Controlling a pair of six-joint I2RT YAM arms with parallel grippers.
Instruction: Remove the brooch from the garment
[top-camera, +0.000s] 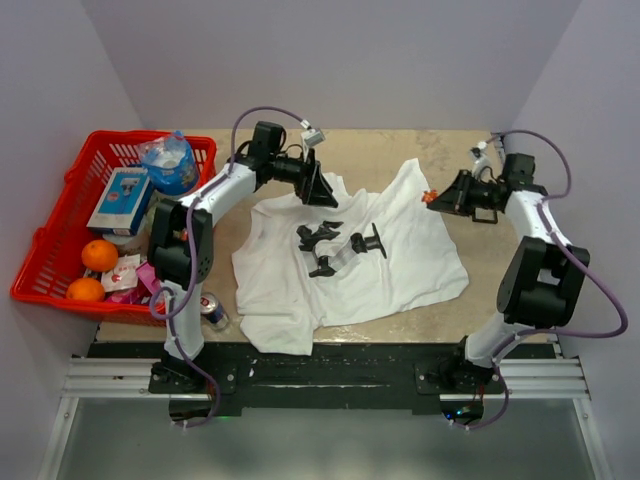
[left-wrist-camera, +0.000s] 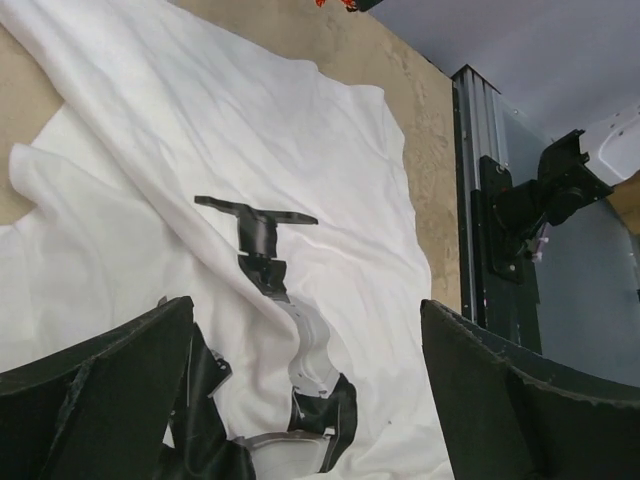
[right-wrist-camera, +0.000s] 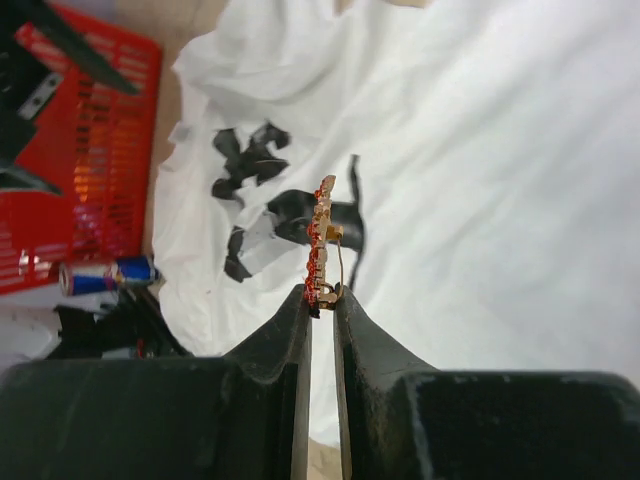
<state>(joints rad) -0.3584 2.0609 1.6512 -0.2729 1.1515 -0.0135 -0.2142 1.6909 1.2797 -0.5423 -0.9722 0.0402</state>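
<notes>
Up top, looks down from high behind the bases (top-camera: 178, 375), far enough to take in the whole table (top-camera: 380, 160). On the left wrist, sits close over the shirt (left-wrist-camera: 200, 120), facing across its print (left-wrist-camera: 265, 235) towards the rail (left-wrist-camera: 470, 200), seemingly the near edge. On the right wrist, hovers low, facing over the same shirt and print towards the basket (right-wrist-camera: 110, 120).

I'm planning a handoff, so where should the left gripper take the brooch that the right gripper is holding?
Probably its free end: the brooch sticks out edge-on past the right gripper, which pinches only its base. Come from the shirt side, the left gripper closing across the thin flat faces.
</notes>
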